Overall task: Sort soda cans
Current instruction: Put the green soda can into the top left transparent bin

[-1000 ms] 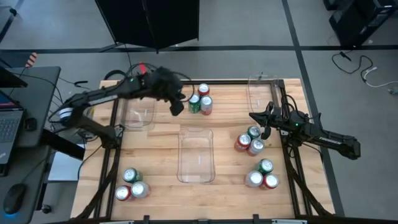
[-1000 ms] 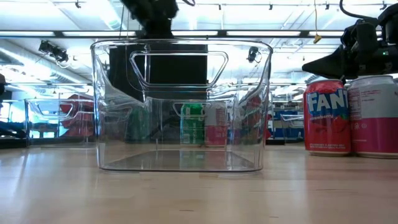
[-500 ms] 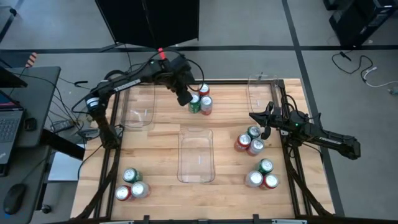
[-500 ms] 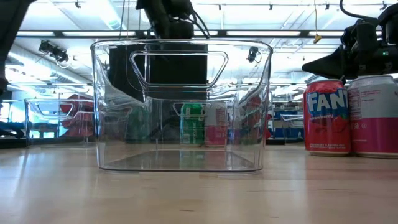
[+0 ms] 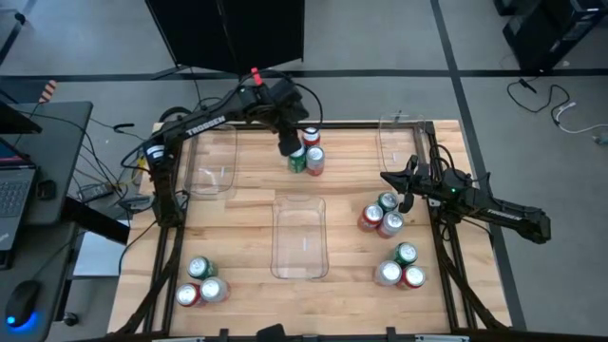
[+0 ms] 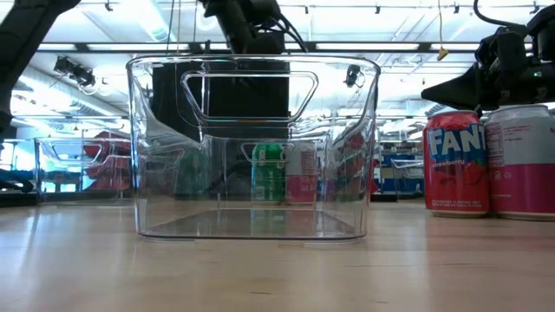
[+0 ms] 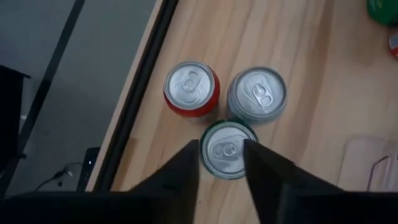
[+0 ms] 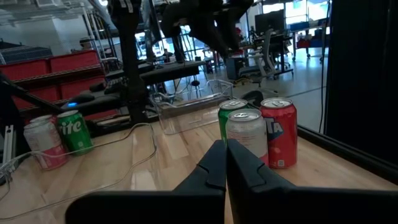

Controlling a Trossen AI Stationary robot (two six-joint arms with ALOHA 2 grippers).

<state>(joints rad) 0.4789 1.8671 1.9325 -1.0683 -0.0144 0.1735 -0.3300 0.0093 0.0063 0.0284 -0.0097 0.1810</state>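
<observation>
Spread dark fingers of the left pincer (image 7: 222, 163) straddle a round silver-topped green can (image 7: 226, 149); right pincer (image 8: 225, 163) pressed together.

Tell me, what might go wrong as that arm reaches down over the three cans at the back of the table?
The left tool straddles the green metal can, which sits tight against the red metal can and the silver-white metal can. A finger coming down could bump a neighbour and topple it. The red one stands close to the wooden table's edge and might roll off.

A robotics lab: beyond the wooden table (image 5: 247, 228) stand red storage shelves (image 8: 56, 65), workbenches and office chairs (image 8: 267, 46).
</observation>
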